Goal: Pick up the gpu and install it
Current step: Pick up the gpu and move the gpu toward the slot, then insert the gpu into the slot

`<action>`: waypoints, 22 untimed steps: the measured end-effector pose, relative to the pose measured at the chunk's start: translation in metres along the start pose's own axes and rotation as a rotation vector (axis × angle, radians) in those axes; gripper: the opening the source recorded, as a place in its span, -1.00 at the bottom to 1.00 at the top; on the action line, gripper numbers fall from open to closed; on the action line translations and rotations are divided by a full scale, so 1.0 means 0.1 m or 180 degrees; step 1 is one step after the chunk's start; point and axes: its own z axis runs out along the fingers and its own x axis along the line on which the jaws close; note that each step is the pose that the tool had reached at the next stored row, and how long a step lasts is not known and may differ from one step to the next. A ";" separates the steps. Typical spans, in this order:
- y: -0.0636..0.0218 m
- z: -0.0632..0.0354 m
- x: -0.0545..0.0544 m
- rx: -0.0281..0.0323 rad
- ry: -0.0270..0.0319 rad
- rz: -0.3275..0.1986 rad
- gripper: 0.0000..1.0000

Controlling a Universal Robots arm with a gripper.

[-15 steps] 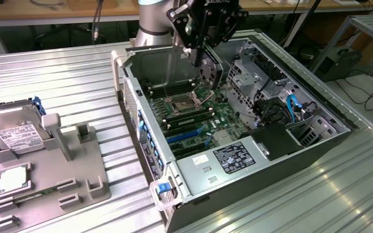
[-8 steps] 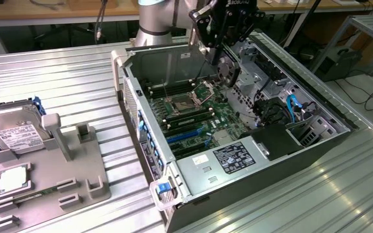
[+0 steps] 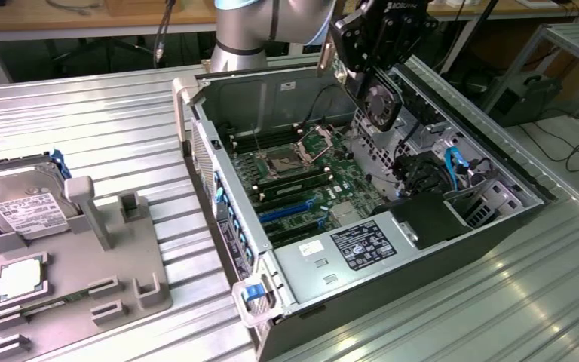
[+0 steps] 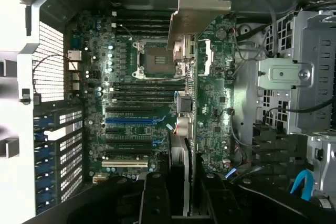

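My gripper (image 3: 372,72) is shut on the gpu (image 3: 380,102) and holds it in the air over the back part of the open computer case (image 3: 410,290). The card hangs on edge, its black shroud and round fan facing the exterior camera. In the wrist view the gpu (image 4: 188,124) shows edge-on between my two black fingers (image 4: 156,198), with its silver end bracket (image 4: 197,9) at the far end. Below it lies the green motherboard (image 4: 131,93) with its blue and black expansion slots (image 4: 131,120); the card is well above them and touches nothing.
On the exterior view's left, a grey fixture (image 3: 78,279) on the ribbed metal table holds a silver hard drive (image 3: 23,205) and a small square chip (image 3: 18,279). Inside the case are blue cables (image 3: 454,170), a black cover (image 3: 425,219) and a drive cage (image 4: 294,77).
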 end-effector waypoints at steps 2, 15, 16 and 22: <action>0.000 0.000 0.00 0.0000 0.0000 0.0000 -0.44; 0.000 0.000 0.00 -0.0001 0.0000 -0.0001 -0.44; 0.000 0.000 0.00 -0.0001 0.0000 -0.0019 -0.44; 0.000 0.000 0.00 -0.0014 0.0007 -0.0402 -0.44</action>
